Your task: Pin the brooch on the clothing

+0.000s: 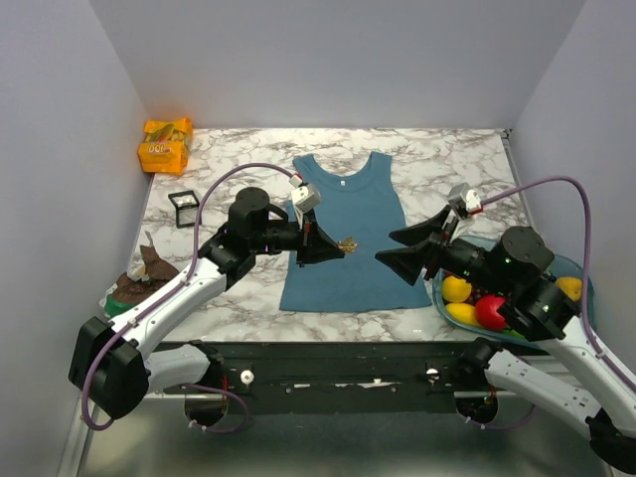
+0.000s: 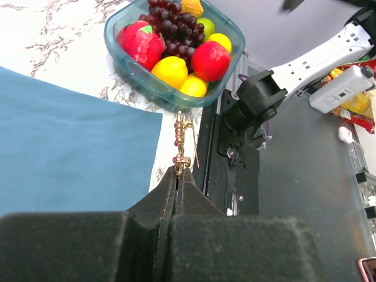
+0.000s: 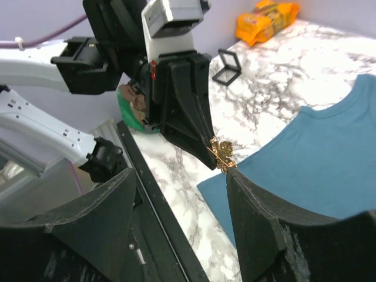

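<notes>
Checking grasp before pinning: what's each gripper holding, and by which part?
Left gripper pinches the brooch by one end, at its fingertips. Right gripper open, holding nothing.

No wording is showing legibly: the orange snack packet (image 1: 165,145) at the table's (image 1: 437,169) far-left corner is carrying blurred lettering, and the clothing's (image 1: 343,238) white neck label (image 1: 341,182) is appearing too small to read.

Your top view looks down from high above the near edge and takes in the whole table (image 1: 437,159). Your left wrist view sits close behind the left gripper (image 2: 178,171) and faces right toward the bowl (image 2: 126,64). Your right wrist view looks left past the right gripper (image 3: 181,173) to the far-left pack (image 3: 267,20). All three share the brooch (image 3: 222,154) and top (image 3: 317,164).
</notes>
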